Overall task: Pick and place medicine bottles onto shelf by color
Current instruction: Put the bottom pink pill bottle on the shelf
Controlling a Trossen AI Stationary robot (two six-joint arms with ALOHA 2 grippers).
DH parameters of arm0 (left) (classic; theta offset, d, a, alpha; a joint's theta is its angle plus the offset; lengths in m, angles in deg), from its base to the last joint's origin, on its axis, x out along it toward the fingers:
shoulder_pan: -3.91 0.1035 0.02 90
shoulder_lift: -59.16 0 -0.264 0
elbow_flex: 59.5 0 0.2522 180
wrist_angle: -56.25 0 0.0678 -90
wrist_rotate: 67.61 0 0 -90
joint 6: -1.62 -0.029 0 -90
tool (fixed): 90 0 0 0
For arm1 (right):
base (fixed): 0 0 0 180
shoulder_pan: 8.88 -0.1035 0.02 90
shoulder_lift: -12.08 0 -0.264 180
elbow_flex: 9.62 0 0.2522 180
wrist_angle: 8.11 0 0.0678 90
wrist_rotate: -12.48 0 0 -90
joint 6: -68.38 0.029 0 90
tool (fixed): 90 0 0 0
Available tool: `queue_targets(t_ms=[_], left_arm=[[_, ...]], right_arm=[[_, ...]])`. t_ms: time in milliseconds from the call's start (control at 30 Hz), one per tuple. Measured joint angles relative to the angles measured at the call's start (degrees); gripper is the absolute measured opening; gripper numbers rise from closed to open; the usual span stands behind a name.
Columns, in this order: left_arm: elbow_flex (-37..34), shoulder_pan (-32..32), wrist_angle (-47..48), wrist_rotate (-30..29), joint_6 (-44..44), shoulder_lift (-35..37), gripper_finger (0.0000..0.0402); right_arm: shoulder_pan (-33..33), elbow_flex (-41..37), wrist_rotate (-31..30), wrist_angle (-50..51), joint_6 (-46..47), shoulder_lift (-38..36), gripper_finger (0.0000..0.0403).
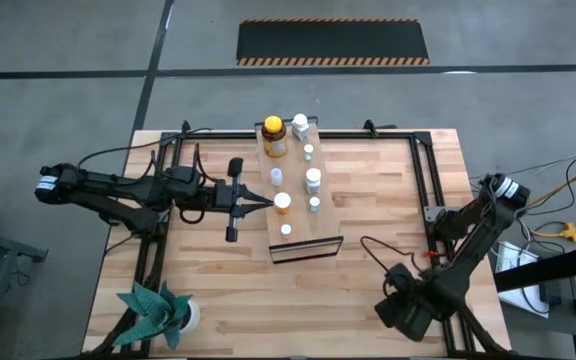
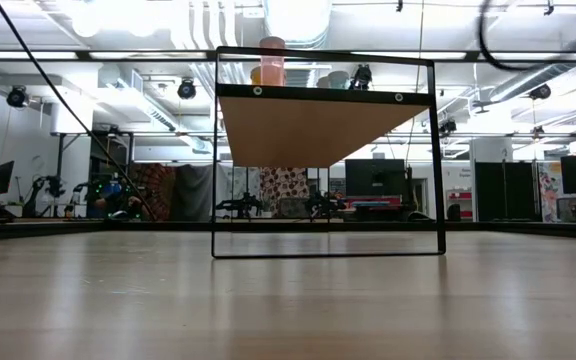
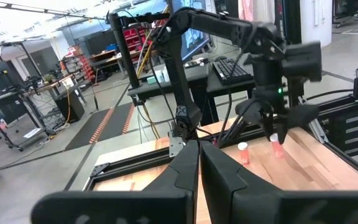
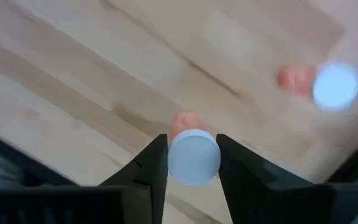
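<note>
The shelf, a long light-wood board on a dark frame, stands mid-table with several medicine bottles on top, among them a big amber one with a yellow cap and a white-capped orange one. In the low view the shelf shows end-on. My left gripper is shut and empty, level, just at the shelf's left side. My right gripper points down near the table's near right corner, shut on a small white-capped orange bottle. A second such bottle stands on the table close by. My right gripper pinches the bottle's white cap between its two fingers, one on each side of the round cap. The fingers come from above, pointing down. The bottle is upright, its orange body below the cap. I cannot tell whether it is off the tabletop.
A green paper plant stands at the table's near left corner. Black rails run along the table's sides and far edge. Bare tabletop lies between the shelf and my right arm. The other small bottle also shows in the left wrist view.
</note>
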Motion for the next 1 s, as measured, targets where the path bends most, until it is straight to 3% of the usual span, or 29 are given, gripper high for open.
queue_targets(t_ms=[233, 433, 833, 1000], left_arm=[[-0.94, 0.0, 0.04, 0.0, 0.02, 0.01, 0.0], [-1.23, 0.0, 0.0, 0.0, 0.02, 0.02, 0.0], [-1.79, 0.0, -0.02, 0.0, -3.59, 1.05, 0.0], [-1.79, 0.02, -0.02, -0.43, -4.65, 1.05, 0.0]], right_arm=[[7.62, 8.34, -4.59, 10.25, -16.27, -3.68, 0.011], [18.48, 15.83, -8.45, 22.8, -35.08, -5.99, 0.0109], [51.82, 24.91, -10.09, 21.79, -78.7, -10.06, 0.0108], [64.57, 26.87, -5.29, 14.94, -93.36, -9.01, 0.0108]])
